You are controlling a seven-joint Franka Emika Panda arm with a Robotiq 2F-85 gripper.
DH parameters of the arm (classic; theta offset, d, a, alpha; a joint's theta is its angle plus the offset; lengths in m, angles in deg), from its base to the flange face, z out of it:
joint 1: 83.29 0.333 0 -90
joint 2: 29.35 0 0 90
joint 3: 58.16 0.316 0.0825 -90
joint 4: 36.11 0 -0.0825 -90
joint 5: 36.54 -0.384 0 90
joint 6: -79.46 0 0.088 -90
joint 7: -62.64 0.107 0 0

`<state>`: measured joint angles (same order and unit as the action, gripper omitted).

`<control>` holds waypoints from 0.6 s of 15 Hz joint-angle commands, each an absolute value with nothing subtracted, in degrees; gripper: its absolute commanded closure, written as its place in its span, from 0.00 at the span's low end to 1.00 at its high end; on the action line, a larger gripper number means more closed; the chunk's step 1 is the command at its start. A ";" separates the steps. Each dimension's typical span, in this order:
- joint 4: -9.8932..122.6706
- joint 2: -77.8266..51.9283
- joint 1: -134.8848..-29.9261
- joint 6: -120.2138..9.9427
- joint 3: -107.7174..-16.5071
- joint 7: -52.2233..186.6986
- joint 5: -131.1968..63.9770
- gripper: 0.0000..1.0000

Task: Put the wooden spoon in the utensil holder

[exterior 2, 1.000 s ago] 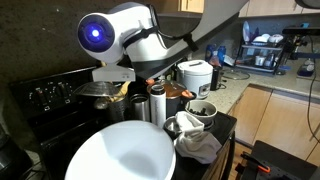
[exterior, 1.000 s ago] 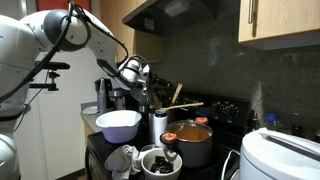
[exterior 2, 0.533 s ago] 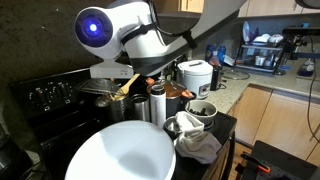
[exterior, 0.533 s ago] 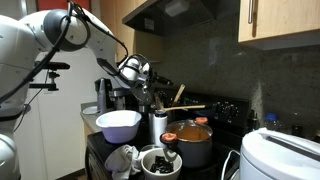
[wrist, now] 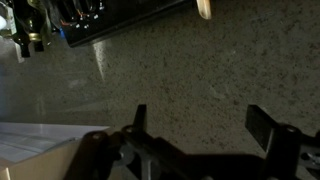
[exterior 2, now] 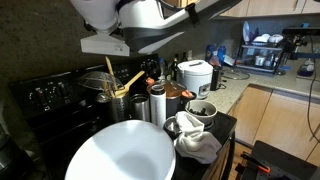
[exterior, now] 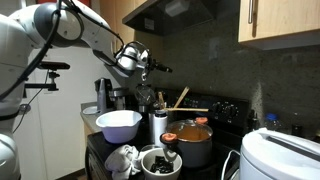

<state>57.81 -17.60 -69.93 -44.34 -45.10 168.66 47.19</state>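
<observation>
Black fingers (wrist: pixel 262 126) of the claw (wrist: pixel 200 125) stand wide apart in the wrist view, with nothing between them and only speckled stone (wrist: pixel 180 70) behind. A pale wooden tip pokes in at that view's top edge; whether it belongs to the spoon cannot be told. In an exterior view the claw (exterior: pixel 155 68) hangs high, well above the utensil tops, with open air all around it beneath the range hood (exterior: pixel 175 12). Below it, the wooden spoon (exterior 2: pixel 109 75) stands in the utensil holder (exterior 2: pixel 121 108), its thin handle rising well past the rim, just beside the browner wooden utensil (exterior 2: pixel 130 80), which leans outward from the same rim. The holder is crowded on the surface (exterior 2: pixel 225 128): other metal cylinders (exterior 2: pixel 157 105) stand just beside it, and the steel pot (exterior: pixel 193 142) with orange contents is near. The white mixing bowl (exterior 2: pixel 120 160) fills the near foreground, its rim close to the cylinders. A small dark-filled bowl (exterior: pixel 160 162) and a crumpled cloth (exterior: pixel 122 160) lie near the surface's front edge. A rice cooker (exterior: pixel 280 155) sits well apart to one side. The black stove (exterior 2: pixel 50 95) lies behind the holder.
</observation>
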 commanded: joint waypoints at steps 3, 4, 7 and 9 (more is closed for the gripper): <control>56.06 -21.43 -70.53 -47.83 -44.86 155.67 33.56 0.00; 56.51 -22.56 -70.69 -49.19 -44.87 152.78 30.00 0.00; 57.99 -26.19 -70.64 -50.91 -45.21 144.46 20.23 0.00; 58.85 -28.80 -70.60 -50.29 -45.50 139.15 14.75 0.00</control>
